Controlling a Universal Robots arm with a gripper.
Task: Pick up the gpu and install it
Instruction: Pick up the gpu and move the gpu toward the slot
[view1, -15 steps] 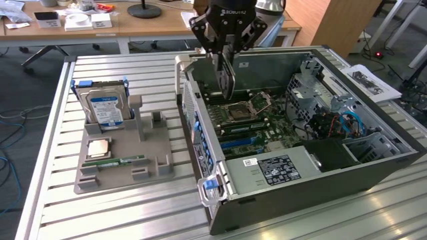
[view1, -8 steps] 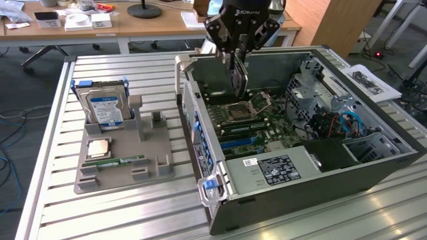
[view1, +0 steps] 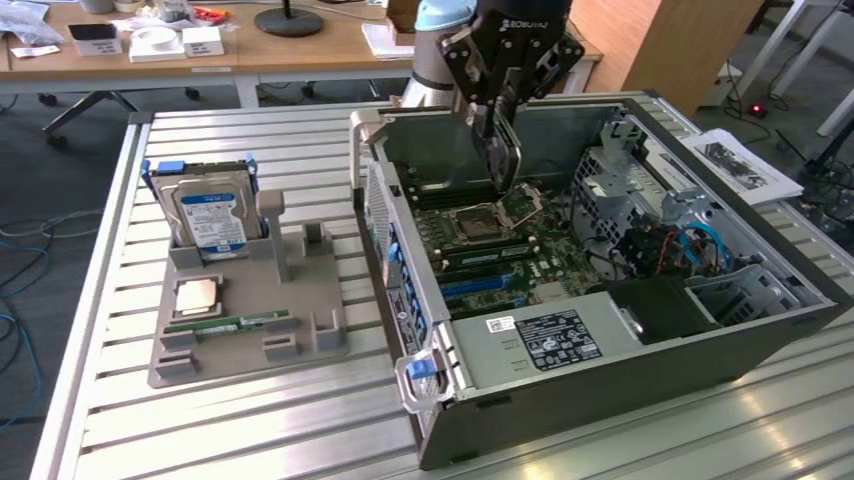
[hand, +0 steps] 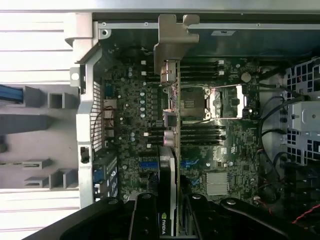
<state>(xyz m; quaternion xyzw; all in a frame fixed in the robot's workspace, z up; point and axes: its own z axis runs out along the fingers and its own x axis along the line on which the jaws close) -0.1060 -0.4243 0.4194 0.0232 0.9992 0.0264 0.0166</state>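
Note:
The gpu (view1: 503, 160), a thin black card with a silvery end bracket, hangs edge-down over the open computer case (view1: 747, 340), above the motherboard (view1: 514, 250) near the processor socket. My gripper (view1: 498, 105) is shut on the card's upper edge. In the wrist view the gpu (hand: 167, 170) runs edge-on away from my gripper (hand: 169, 212), its metal bracket toward the case's rear wall. It hovers over the motherboard (hand: 130, 115) and does not touch a slot.
A grey parts holder (view1: 300, 335) lies on the slatted table at the exterior view's left. It carries an upright hard drive (view1: 207, 215), a processor chip (view1: 198, 295) and a green memory stick (view1: 240, 325). Drive cages and cables (view1: 681, 240) crowd the case's far end.

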